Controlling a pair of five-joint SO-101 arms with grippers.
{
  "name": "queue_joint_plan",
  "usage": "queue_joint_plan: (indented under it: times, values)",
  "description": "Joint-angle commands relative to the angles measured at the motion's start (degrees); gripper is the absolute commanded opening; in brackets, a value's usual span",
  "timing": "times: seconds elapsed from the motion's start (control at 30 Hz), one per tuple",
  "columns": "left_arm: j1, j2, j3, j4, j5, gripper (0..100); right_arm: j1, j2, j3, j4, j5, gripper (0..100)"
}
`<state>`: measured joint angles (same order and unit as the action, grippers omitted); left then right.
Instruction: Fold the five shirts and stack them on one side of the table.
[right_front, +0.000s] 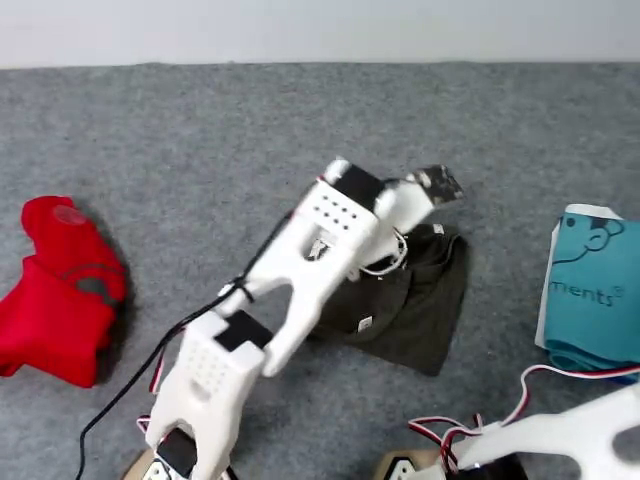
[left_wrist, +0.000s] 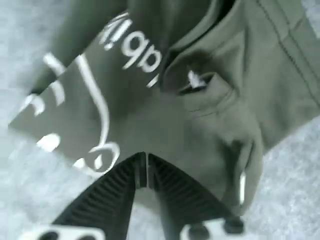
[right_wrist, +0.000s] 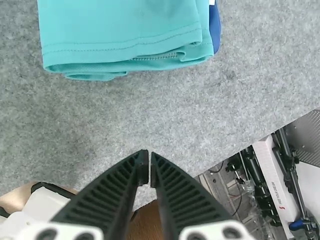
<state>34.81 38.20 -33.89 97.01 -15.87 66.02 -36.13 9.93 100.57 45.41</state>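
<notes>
A dark olive shirt (right_front: 415, 300) with white print lies crumpled at the table's middle. My left gripper (right_front: 437, 183) is over its far edge, shut with nothing in it, with its tips (left_wrist: 142, 162) pressed together. A folded teal shirt (right_front: 592, 290) rests on a blue one (right_wrist: 215, 31) at the right edge. My right gripper (right_wrist: 149, 160) is shut with nothing in it, well up over the mat, on the near side of the teal shirt (right_wrist: 120, 35). A red shirt (right_front: 60, 290) lies bunched at the left.
Grey carpet-like mat (right_front: 200, 140) covers the table, with bare room at the back and between the shirts. The right arm (right_front: 560, 435) lies along the front right edge. Past the table's edge stands metal gear (right_wrist: 280, 170). A black cable (right_front: 150, 370) trails by the left arm.
</notes>
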Motion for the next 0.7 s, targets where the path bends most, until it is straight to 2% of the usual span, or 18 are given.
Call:
queue_joint_plan:
  times: [0.0, 0.1, 0.3, 0.5, 0.67]
  values:
    - [4.9, 1.6, -0.6, -2.4, -0.1, 1, 0.1, -1.3, -2.2, 0.6, 0.5, 0.9]
    - [11.3, 2.0, -0.6, -1.6, 0.2, 1, 0.1, -1.3, -2.2, 0.6, 0.5, 0.9]
    - [22.9, 1.8, -5.8, 3.7, 5.4, 1, 0.1, -1.1, -2.2, 0.6, 0.5, 0.9]
    - [23.3, -5.0, -6.0, 3.7, 5.8, 1, 0.1, -1.0, -2.2, 0.6, 0.5, 0.9]
    - [15.6, -11.0, -3.7, 3.7, 5.7, 1, 0.1, -1.2, -2.2, 0.6, 0.5, 0.9]
